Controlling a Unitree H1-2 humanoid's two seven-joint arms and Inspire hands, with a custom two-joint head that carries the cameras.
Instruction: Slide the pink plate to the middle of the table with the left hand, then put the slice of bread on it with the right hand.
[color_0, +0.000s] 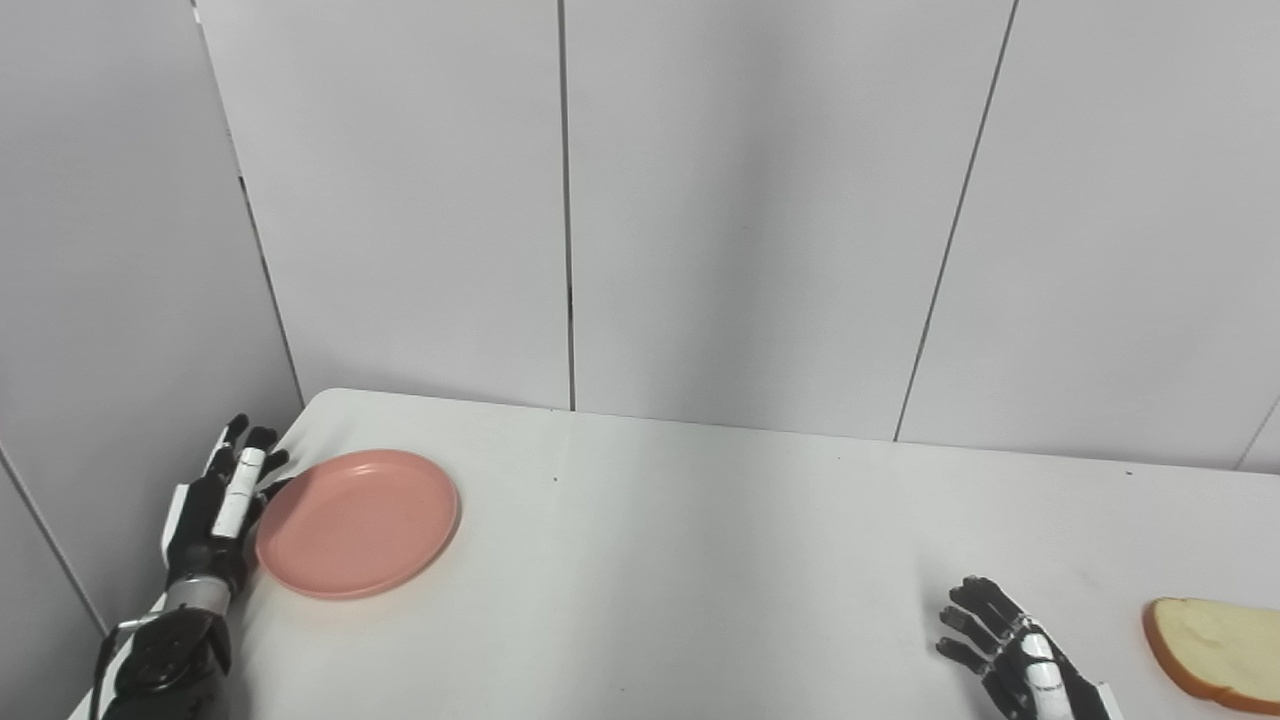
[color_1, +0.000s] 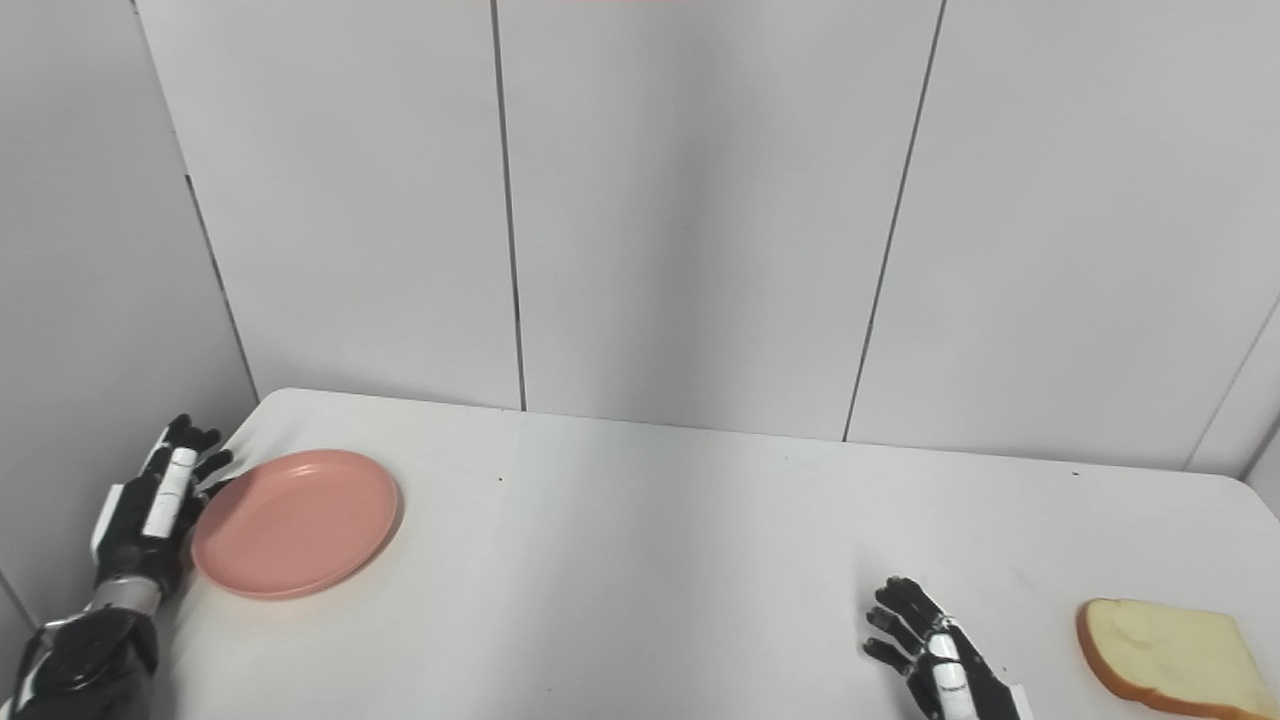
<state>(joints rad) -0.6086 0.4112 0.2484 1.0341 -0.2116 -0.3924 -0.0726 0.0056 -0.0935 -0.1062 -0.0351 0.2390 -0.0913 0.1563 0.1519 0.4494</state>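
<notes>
Left hand (color_0: 215, 510) open-fingered against pink plate (color_0: 357, 522) rim, lower left of frame. Plate looks stiff, light, slick on counter (color_0: 700, 560); push at rim. Right hand (color_1: 935, 660) empty, fingers spread.

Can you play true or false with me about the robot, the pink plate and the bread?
1. The pink plate has nothing on it. True.
2. The slice of bread is on the plate. False: it lies on the table, far right.
3. The left hand is beside the plate's left edge. True.
4. The right hand holds the bread. False: it is open and apart from the bread.
5. The plate is in the middle of the table. False: it sits near the left end.
</notes>
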